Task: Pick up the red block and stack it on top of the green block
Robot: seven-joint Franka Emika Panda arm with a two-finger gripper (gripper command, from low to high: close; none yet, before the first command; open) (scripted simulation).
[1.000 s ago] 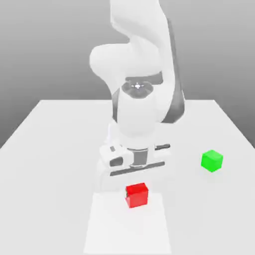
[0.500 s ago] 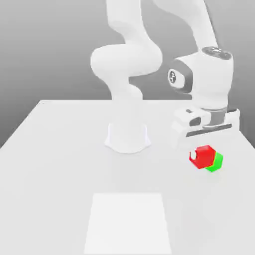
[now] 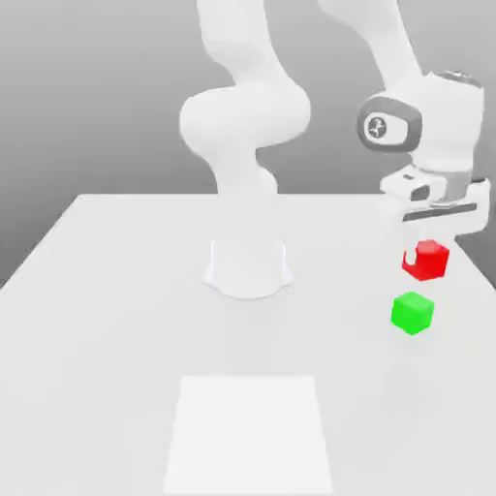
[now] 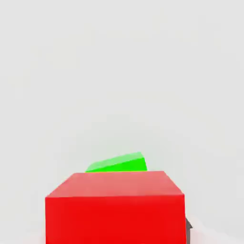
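Observation:
The red block point(image 3: 427, 261) hangs in the air at the exterior view's right, held under the hand of my white arm. My gripper point(image 3: 426, 254) is shut on it. Just below it, with a clear gap between them, the green block point(image 3: 413, 312) rests on the white table point(image 3: 116, 320). In the hand view the red block point(image 4: 114, 209) is close up, and a strip of the green block point(image 4: 119, 163) shows beyond its top edge.
The arm's round white base point(image 3: 248, 266) stands at the middle of the table. A lighter square patch point(image 3: 249, 434) lies on the table near the front edge. The table's right edge runs close to the green block.
The gripper lifted the red block off the light patch, carried it to the exterior view's right, and has since risen so the block now hangs above the green block.

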